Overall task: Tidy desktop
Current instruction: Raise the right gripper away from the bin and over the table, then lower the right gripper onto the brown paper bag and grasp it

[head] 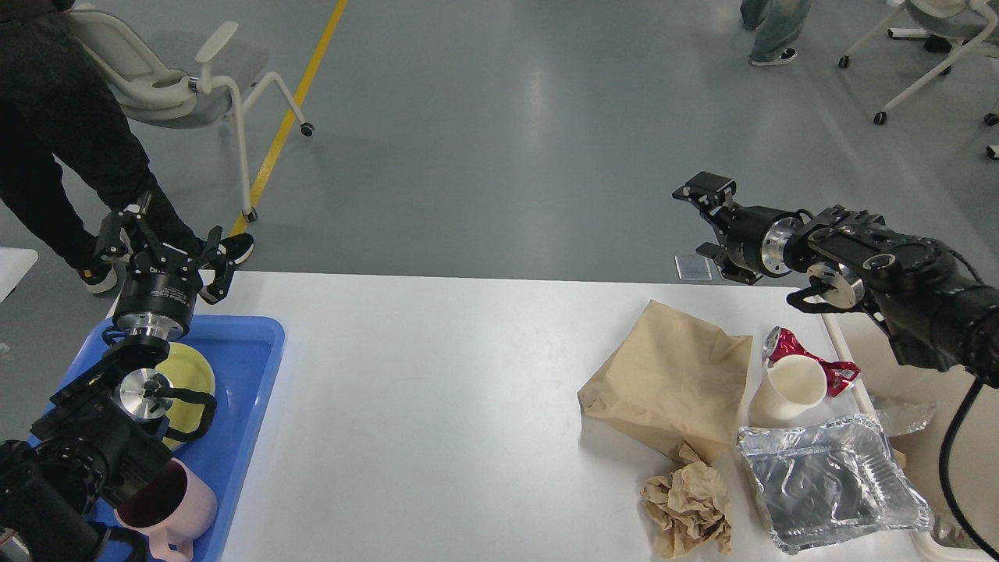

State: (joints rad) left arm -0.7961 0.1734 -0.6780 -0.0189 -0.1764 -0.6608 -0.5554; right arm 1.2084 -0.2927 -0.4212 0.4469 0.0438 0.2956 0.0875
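The white desktop point(453, 390) fills the lower view. At its right lie a brown paper bag point(671, 378), a crumpled brown paper ball point(688, 507), a white paper cup point(792, 388) beside a crushed red can point(784, 343), and a foil tray point(827, 480). My right gripper point(706, 222) hangs open and empty above the table's far edge, up and left of the cup. Past the far left corner my left gripper point(164, 250) stands open and empty, above the blue tray point(250, 367).
The blue tray holds a yellow plate point(191, 375) and a pink mug point(175, 507). A cream bin point(936, 460) sits at the right edge. A person point(62, 133) and a chair point(179, 78) stand beyond the left corner; more chairs are far right.
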